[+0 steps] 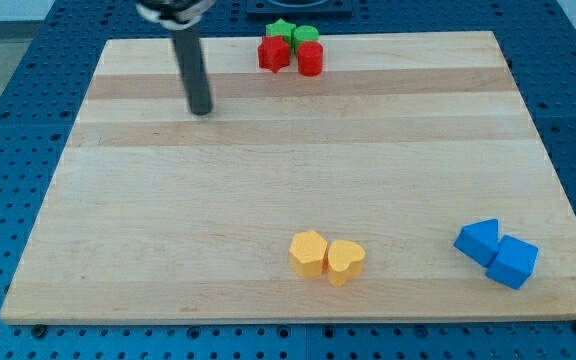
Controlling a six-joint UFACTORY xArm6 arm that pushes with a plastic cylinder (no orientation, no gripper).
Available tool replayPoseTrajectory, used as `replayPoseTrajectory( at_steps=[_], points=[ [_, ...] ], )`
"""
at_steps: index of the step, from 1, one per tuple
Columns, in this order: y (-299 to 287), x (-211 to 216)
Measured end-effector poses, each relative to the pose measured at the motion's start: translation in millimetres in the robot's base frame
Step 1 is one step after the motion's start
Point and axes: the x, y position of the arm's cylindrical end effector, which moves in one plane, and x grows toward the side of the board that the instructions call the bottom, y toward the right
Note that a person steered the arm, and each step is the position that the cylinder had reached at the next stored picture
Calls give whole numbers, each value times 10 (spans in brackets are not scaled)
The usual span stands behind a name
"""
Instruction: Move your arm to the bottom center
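My tip (201, 110) rests on the wooden board (168, 220) in the view's upper left, well to the left of a cluster at the top centre: a red star block (273, 54), a red cylinder (310, 60), a green star block (282, 30) and a green cylinder (305, 36). Near the view's bottom centre sit a yellow hexagon block (308, 253) and a yellow heart block (346, 261), touching each other. At the bottom right lie a blue triangle block (479, 241) and a blue cube (513, 263), also touching. My tip is far from the yellow and blue blocks.
The board lies on a blue perforated table (18, 150) that shows on all sides. A dark base (308, 8) stands at the view's top centre behind the green blocks.
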Motion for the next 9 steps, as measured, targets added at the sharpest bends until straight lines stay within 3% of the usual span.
replayPoseTrajectory(
  at_steps=[1, 3, 9],
  points=[
    [-546, -251],
    [-787, -1553],
    [546, -1551]
  ],
)
